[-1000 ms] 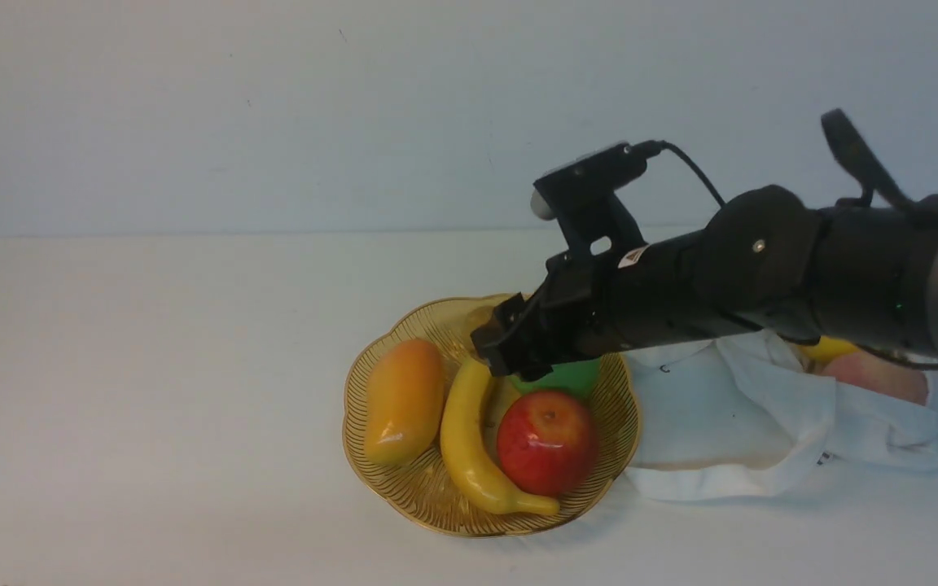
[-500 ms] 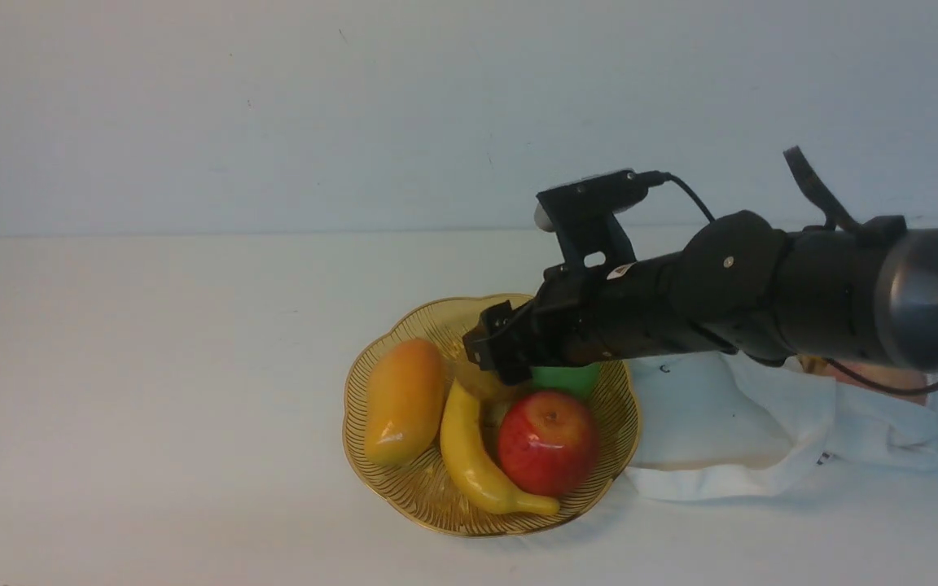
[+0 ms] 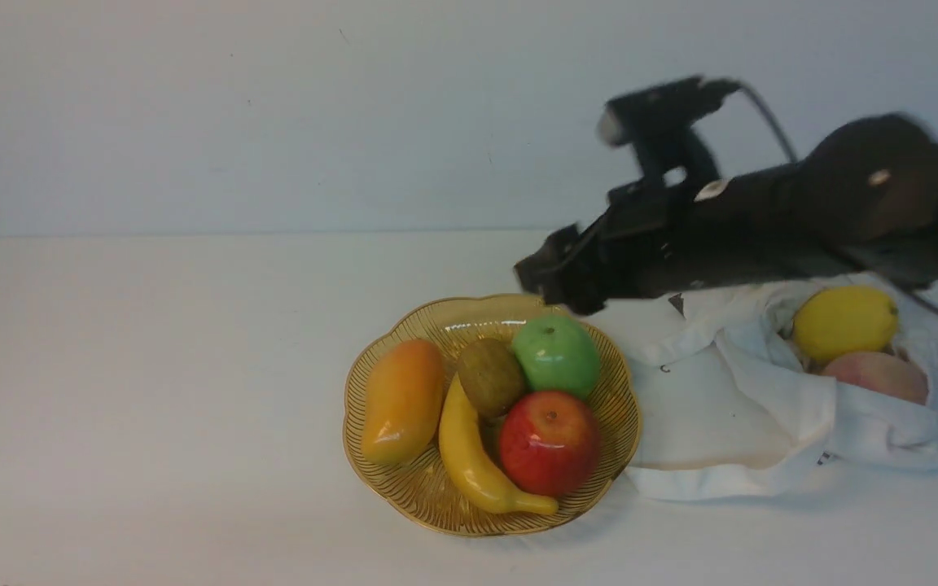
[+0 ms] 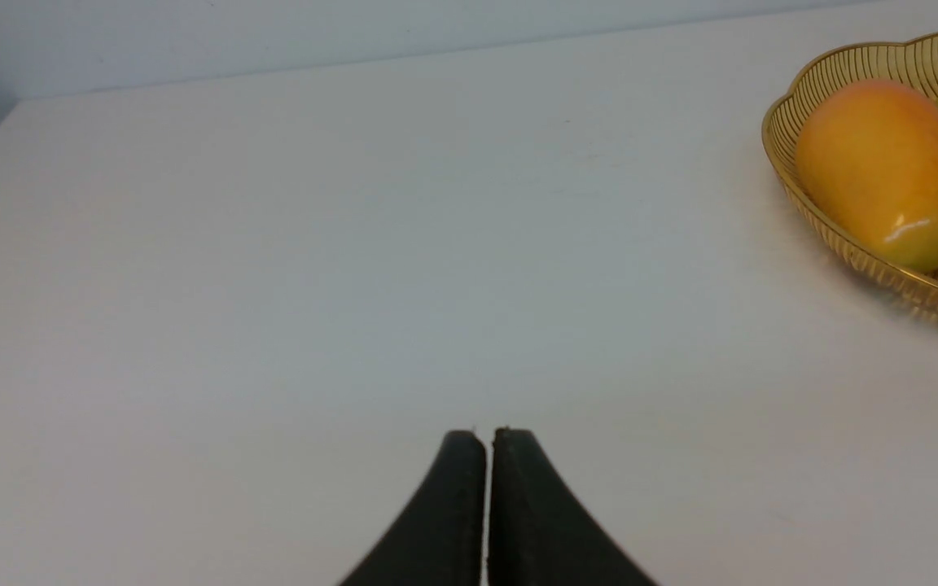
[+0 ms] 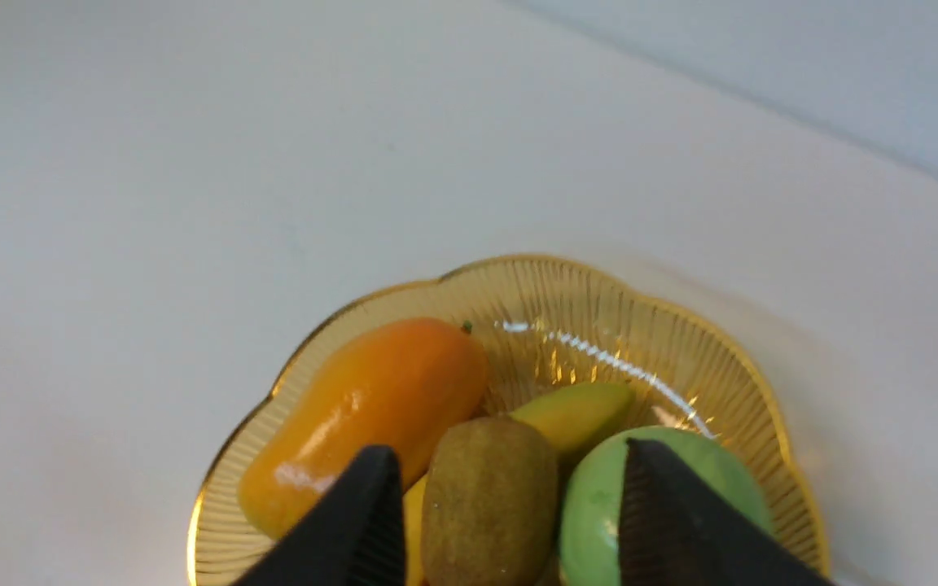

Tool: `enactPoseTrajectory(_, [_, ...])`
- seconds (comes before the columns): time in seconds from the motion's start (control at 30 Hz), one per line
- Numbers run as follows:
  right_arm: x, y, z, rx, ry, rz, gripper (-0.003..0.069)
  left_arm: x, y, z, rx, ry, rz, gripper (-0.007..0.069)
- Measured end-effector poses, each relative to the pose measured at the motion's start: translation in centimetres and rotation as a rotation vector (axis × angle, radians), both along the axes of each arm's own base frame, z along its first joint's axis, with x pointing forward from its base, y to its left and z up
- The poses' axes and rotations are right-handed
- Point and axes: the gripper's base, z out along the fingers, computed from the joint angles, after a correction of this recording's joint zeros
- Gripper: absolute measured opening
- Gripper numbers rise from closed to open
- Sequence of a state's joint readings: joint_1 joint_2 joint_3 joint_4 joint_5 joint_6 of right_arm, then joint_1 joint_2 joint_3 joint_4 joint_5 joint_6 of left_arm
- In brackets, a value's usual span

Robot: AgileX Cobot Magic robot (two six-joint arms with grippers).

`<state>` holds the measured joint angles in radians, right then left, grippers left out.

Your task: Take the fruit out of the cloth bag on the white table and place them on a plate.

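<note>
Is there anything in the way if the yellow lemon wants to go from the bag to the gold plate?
Maybe the green apple: it sits in the side of the plate nearest the lemon. Loose bag cloth lies between, but low.

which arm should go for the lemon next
Probably the right: its gripper is open and on the bag's side of the plate, where the lemon sits in the cloth bag. The left gripper is beyond the plate.

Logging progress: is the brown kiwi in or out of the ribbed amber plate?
In: the brown oval kiwi lies inside the ribbed amber plate, against the yellow banana.
</note>
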<state>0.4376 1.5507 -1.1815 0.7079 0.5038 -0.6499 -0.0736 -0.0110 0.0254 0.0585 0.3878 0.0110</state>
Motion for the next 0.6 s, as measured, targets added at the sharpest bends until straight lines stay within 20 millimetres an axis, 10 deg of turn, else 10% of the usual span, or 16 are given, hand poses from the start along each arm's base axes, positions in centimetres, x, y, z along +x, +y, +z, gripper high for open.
enactPoseTrajectory(0.17, [-4.8, -6.4, 7.9, 0.038, -0.124, -0.132, 0.0027, 0.0, 0.0, 0.0, 0.000, 0.000, 0.000, -0.0008])
enactPoseTrajectory(0.37, [-13.9, -13.3, 14.4, -0.020, -0.362, -0.384, -0.0011, 0.0, 0.0, 0.0, 0.000, 0.000, 0.000, -0.0008])
enactPoseTrajectory(0.6, [-25.5, -16.6, 14.8, 0.051, -0.637, -0.574, -0.0011, 0.0, 0.0, 0.0, 0.000, 0.000, 0.000, -0.0008])
